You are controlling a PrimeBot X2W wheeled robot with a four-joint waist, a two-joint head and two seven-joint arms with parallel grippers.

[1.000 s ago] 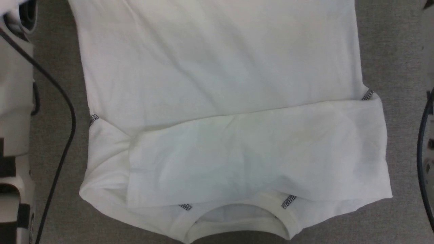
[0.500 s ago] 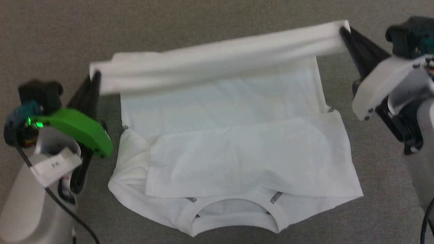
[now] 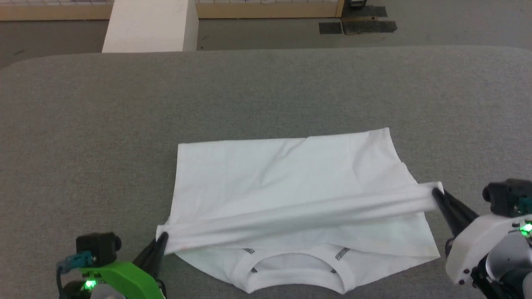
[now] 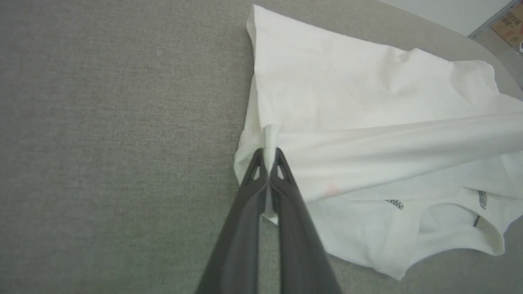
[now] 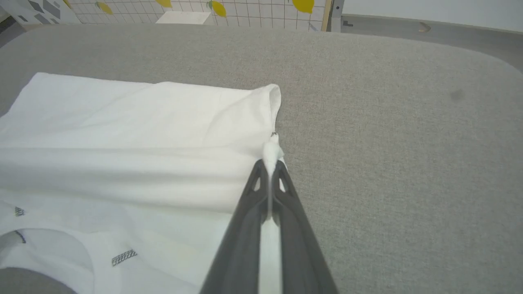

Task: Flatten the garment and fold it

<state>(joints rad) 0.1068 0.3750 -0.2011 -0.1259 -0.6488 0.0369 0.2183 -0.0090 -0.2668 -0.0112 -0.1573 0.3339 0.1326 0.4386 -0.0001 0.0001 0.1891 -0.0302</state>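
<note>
The white T-shirt (image 3: 286, 178) lies on the grey table, collar (image 3: 297, 276) toward me, grey zigzag stitching beside it. Its far hem is lifted and drawn back as a taut band (image 3: 299, 216) across the shirt, just short of the collar. My left gripper (image 3: 163, 240) is shut on the band's left corner; in the left wrist view the cloth (image 4: 347, 122) is pinched between the fingertips (image 4: 268, 157). At the band's right corner my right gripper (image 3: 436, 193) is shut on the fabric (image 5: 135, 134), also pinched at its tip (image 5: 270, 163). The "LUCKY" patch is hidden.
The grey padded table (image 3: 266, 91) stretches wide beyond and beside the shirt. Past its far edge stand a white box (image 3: 145, 25) and a wooden rail on the floor, with dark mats (image 3: 357, 27) to the right.
Both grippers have carried the lifted hem from the shirt's far side toward the collar, doubling the body over itself. The head camera has risen and tilted, so the far table edge shows.
</note>
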